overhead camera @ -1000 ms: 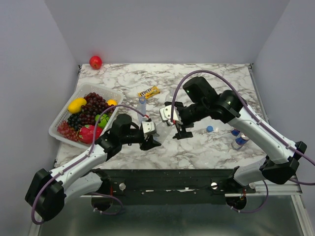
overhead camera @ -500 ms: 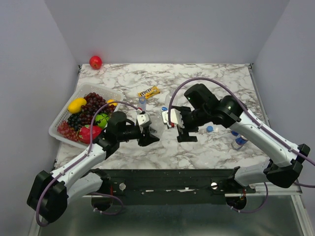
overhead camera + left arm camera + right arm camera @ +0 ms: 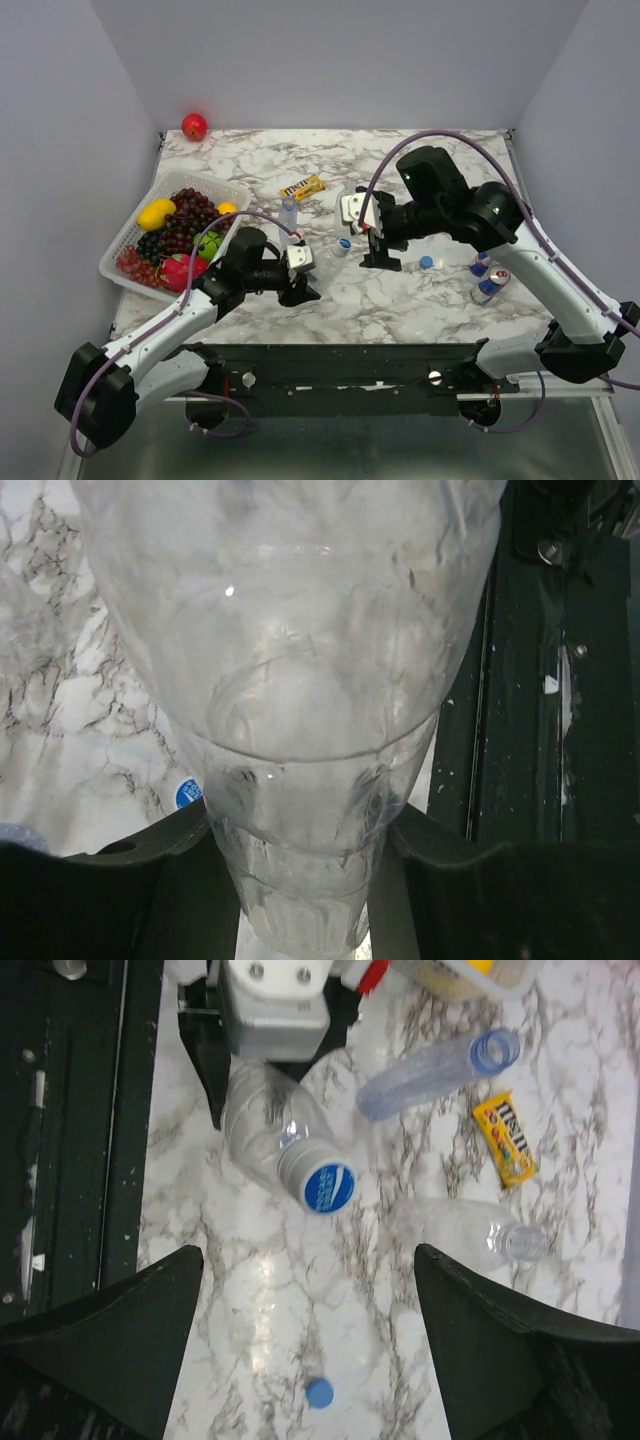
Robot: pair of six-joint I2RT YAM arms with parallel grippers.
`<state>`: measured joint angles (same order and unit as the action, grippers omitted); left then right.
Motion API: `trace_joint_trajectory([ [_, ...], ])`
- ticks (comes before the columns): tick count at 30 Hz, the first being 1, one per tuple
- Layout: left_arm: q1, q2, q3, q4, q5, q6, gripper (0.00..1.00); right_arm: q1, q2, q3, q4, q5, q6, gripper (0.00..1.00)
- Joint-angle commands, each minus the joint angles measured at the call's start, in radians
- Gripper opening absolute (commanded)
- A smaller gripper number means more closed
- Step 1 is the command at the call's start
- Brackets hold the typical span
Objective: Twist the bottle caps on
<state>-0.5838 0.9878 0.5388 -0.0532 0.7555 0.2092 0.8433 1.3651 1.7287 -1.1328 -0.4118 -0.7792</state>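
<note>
The left jaws (image 3: pixel 300 885) pinch a colourless bottle (image 3: pixel 290 680) by its body. The blue cap (image 3: pixel 328 1187) on its neck points toward the right jaws (image 3: pixel 308 1252), which are spread wide just beyond it and touch nothing. A loose cap (image 3: pixel 319 1392) lies on the desk (image 3: pixel 250 1290) well below the right fingers. How tightly the cap sits cannot be told, and the bottle fills the left wrist view. Since a second ago the right arm has shifted slightly away from the left jaws, which kept their grip.

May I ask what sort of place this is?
Probably a robotics test cell: plain grey walls enclose a marble-patterned table, two robot arms are bolted to its edge, and a white plastic basket holds fruit.
</note>
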Motion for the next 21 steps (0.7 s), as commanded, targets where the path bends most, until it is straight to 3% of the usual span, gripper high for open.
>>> trace_joint_trajectory([
  [1,-0.025,0.015,0.059,-0.109,0.044,0.128,0.00,0.010,0.005,-0.021,0.097,-0.151,-0.049,0.94],
  [13,-0.008,0.012,0.069,-0.036,0.025,0.029,0.00,0.036,0.055,-0.038,0.022,-0.188,-0.120,0.91],
  [21,0.025,0.003,0.041,0.042,-0.002,-0.047,0.00,0.034,0.012,-0.101,0.021,-0.119,-0.039,0.90],
])
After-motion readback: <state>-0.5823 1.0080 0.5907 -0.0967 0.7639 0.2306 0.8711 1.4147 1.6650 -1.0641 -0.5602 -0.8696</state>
